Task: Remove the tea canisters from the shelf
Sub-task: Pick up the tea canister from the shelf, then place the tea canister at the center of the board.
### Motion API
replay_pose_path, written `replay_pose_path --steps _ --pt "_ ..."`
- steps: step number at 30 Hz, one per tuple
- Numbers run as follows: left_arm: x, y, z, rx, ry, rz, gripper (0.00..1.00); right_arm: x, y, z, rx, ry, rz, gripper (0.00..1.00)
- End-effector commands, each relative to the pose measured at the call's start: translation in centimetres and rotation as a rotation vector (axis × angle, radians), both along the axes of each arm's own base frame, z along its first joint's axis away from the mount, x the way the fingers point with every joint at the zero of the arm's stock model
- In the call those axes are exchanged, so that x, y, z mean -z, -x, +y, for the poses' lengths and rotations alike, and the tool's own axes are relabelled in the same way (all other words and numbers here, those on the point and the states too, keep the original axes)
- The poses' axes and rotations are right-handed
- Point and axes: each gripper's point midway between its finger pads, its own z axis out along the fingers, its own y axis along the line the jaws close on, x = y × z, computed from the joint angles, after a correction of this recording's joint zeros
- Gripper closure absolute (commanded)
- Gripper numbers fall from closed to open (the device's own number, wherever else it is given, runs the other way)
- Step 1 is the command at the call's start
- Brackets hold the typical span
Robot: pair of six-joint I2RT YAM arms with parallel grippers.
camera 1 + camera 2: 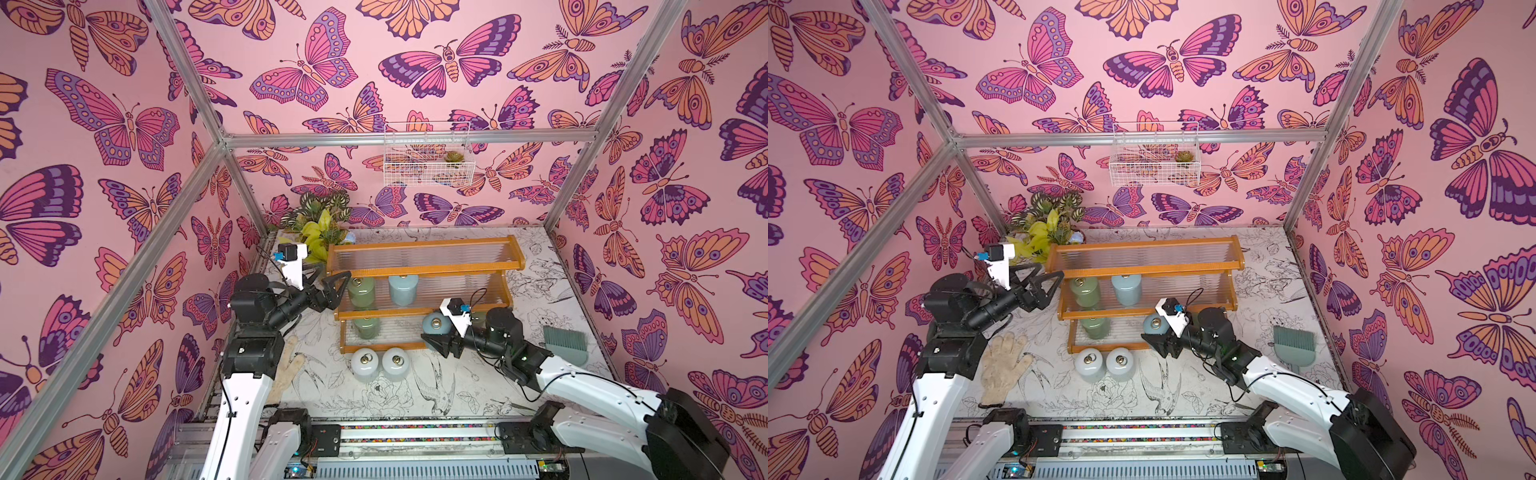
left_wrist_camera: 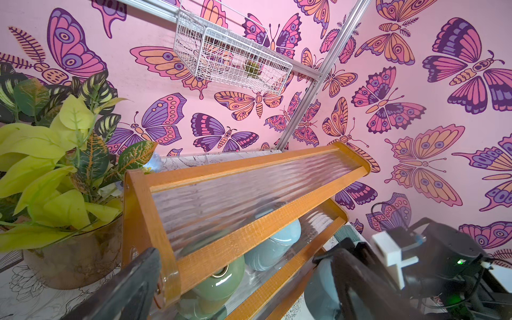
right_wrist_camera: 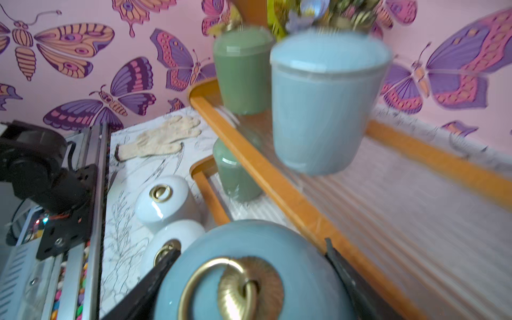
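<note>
Right tool (image 1: 433,337) clamps an upright pale blue canister (image 3: 249,249) at the shelf's (image 1: 424,272) lowest tier — left tool (image 1: 332,275), spread apart, is nearer the middle-tier green canister (image 1: 360,292).

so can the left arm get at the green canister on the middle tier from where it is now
Probably not straight on: the shelf's wooden end panel stands between the open left tool and the green canister. The front looks free.

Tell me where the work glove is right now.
In a top view the cream work glove lies flat on the table on the robot's left, between the left arm and the nearer white tea canister.
</note>
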Motion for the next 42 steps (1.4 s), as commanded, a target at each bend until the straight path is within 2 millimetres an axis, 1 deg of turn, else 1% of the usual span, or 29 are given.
replay_pose_path --steps 1,5,16,21,25,27,34,36,42 --pt "-0.4 0.0 0.0 -0.007 -0.004 -0.025 0.01 -2.1 0.5 1.1 -0.040 -0.092 -0.032 0.56" --pt "-0.2 -0.1 0.1 -0.011 -0.002 -0.020 0.01 -0.5 0.7 1.7 -0.071 -0.059 -0.019 0.55" --pt "-0.2 -0.1 0.2 -0.025 0.004 -0.020 0.01 4.8 1.4 2.9 -0.132 -0.011 0.042 0.53" --pt "-0.3 -0.2 0.3 -0.028 0.006 -0.019 0.01 6.5 1.4 3.6 -0.141 -0.004 0.062 0.52" --pt "-0.3 -0.2 0.2 -0.026 0.007 -0.019 0.01 7.1 1.1 4.2 -0.141 -0.008 0.064 0.48" --pt "-0.4 -0.2 0.2 -0.026 0.006 -0.020 0.01 7.4 1.1 4.3 -0.143 -0.004 0.073 0.45" --pt "-0.3 -0.1 0.3 -0.027 0.007 -0.021 0.01 8.3 1.7 4.0 -0.156 0.056 0.108 0.38" --pt "-0.2 -0.1 0.3 -0.029 0.005 -0.020 0.01 8.7 2.0 3.8 -0.154 0.087 0.121 0.34" --pt "0.0 -0.2 0.3 -0.032 0.000 -0.018 0.01 8.3 2.2 3.5 -0.156 0.135 0.140 0.23"
